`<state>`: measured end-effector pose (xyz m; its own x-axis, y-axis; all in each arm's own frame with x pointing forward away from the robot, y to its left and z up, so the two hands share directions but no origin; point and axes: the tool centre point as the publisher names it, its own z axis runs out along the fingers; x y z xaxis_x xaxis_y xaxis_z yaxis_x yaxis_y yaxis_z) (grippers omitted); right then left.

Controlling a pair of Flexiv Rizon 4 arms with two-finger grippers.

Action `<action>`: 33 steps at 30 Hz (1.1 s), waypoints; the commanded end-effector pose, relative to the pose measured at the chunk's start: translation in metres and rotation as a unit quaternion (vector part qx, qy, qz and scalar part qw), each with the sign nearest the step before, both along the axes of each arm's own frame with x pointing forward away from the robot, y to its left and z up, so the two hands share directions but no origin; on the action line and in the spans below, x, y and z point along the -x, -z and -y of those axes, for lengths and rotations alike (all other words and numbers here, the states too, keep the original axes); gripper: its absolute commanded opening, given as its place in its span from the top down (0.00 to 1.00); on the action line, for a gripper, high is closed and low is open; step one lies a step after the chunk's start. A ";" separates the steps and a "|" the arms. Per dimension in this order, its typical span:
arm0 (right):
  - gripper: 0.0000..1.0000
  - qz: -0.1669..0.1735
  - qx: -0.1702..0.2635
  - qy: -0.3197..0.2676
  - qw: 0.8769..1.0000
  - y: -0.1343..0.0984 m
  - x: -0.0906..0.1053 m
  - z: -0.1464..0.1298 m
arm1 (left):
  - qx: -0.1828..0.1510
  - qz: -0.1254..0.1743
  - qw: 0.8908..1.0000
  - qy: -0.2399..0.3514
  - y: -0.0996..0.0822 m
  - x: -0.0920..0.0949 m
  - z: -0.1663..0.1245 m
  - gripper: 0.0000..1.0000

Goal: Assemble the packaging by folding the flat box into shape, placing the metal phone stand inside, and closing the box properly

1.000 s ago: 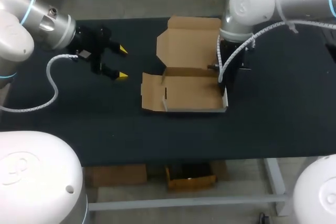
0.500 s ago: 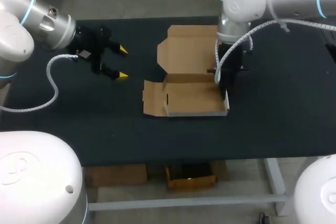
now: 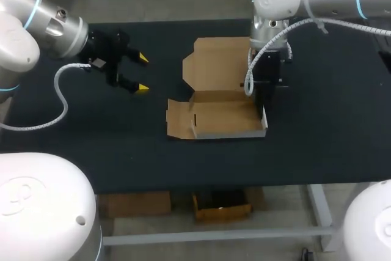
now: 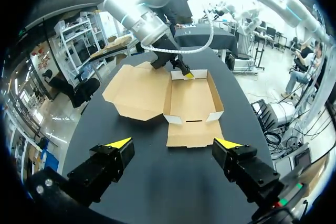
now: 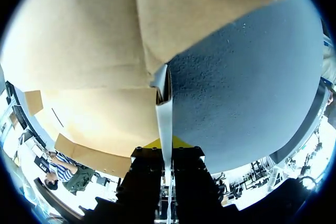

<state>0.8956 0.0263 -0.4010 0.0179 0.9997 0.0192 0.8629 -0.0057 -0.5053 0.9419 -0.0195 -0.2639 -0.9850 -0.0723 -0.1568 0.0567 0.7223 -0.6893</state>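
- While its lid (image 3: 217, 62) lies flat and open on the far side, the box (image 3: 223, 114) sits at the middle of the bench (image 3: 330, 139) with its tray partly formed: the near, far and right walls stand up.
- The cardboard is plain brown inside; the outer face of the near wall looks pale, almost white.
- A side flap (image 3: 179, 120) lies flat on the bench, sticking out to the left of the tray, and a thin slit is cut in the cardboard beside it.
- The right hand (image 5: 167, 142) comes down from above at the tray's right wall (image 5: 164, 108). It is pinching that wall, which runs edge-on between its two fingers, one finger inside the box and one outside.
- The left hand (image 3: 142, 73) hangs over the left part of the bench, well apart from the box, with its yellow-tipped fingers spread wide and nothing between them. It points towards the box.
- The bench top is matt black with a fine grainy texture, seen close beside the right wall.
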 end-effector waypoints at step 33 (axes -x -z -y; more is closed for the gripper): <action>0.94 0.044 0.001 0.008 0.999 0.003 0.015 -0.005 | -0.002 -0.001 1.000 0.001 -0.001 0.000 0.000 0.00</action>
